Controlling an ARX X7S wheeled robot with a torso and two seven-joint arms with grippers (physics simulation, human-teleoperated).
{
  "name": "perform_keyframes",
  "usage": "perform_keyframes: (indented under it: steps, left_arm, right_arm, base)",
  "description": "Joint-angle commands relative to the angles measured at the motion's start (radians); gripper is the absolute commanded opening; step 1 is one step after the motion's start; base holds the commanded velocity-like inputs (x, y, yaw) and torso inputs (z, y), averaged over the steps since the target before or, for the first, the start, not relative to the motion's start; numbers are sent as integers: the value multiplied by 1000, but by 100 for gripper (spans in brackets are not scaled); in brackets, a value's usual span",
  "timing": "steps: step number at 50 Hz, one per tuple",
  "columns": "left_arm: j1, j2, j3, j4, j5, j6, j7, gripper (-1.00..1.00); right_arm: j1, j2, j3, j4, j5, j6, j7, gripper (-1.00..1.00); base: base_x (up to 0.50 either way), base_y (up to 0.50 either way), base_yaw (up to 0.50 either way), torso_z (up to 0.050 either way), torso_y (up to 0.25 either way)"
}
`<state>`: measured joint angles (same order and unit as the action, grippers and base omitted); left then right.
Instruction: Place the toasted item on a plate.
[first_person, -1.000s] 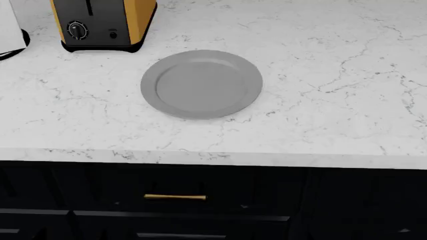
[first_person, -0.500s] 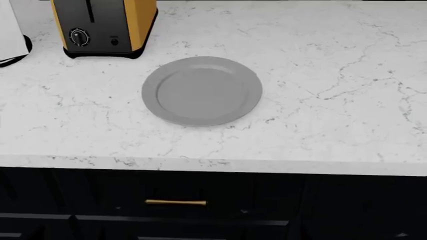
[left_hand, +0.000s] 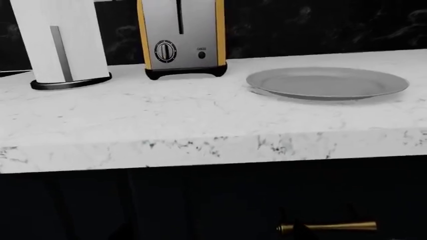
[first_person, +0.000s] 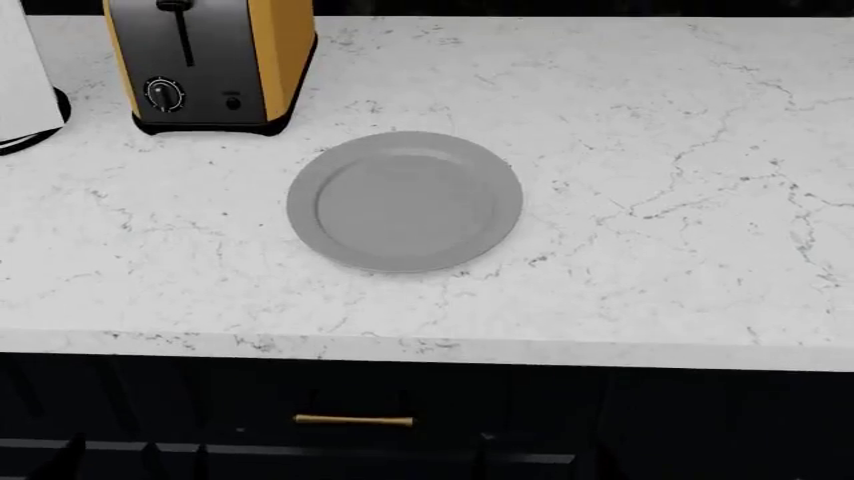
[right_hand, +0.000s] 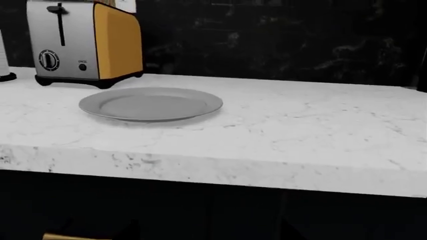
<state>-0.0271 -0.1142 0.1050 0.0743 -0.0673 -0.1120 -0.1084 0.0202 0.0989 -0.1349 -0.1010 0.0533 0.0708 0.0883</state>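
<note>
Toast shows at the top of the toaster; the plate (first_person: 404, 200) lies mid-worktop (first_person: 667, 200), the toaster (first_person: 211, 62) at its far-left corner. Neither hand is visible, so grip unknown.

- I see a white marble countertop (first_person: 641, 150) with grey veins, above dark cabinet fronts.
- The grey plate (first_person: 404, 201) lies flat on it, around the middle.
- The black-and-yellow toaster (first_person: 210, 62) stands behind the plate, towards the left, apart from it.
- A white object on a black base (left_hand: 61, 42) stands left of the toaster.
</note>
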Motion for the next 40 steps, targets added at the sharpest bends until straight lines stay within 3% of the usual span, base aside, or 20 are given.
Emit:
perform_keyframes:
  steps: [1, 12, 13, 16, 17, 40]
  left_arm:
    - [-11, -25, 24, 53, -8, -45, 5, 100]
    - [-95, -57, 14, 171, -17, -172, -2, 100]
    - [-245, -93, -29, 231, -29, -322, -6, 100]
    - [-311, -97, -23, 231, -25, -371, -8, 100]
    - [-383, -123, -13, 290, -16, -466, 1, 100]
    - [-565, -172, -18, 357, -34, -634, 20, 100]
  right_arm:
    - [3, 18, -16, -42, 10, 27, 13, 100]
    - [70, 49, -27, -164, 17, 154, 11, 100]
    - [220, 62, -27, -229, 27, 295, -15, 100]
    - [277, 67, -30, -242, 25, 312, -15, 100]
    - [356, 80, -36, -304, 24, 394, -26, 100]
    - [550, 124, -35, -396, 40, 586, -42, 100]
  base:
    - [0, 0, 0, 50, 12]
    - [0, 0, 0, 50, 9]
    - [0, 0, 0, 0, 0]
    - [0, 0, 0, 0, 0]
    - [0, 0, 0, 0, 0]
    - [0, 0, 0, 0, 0]
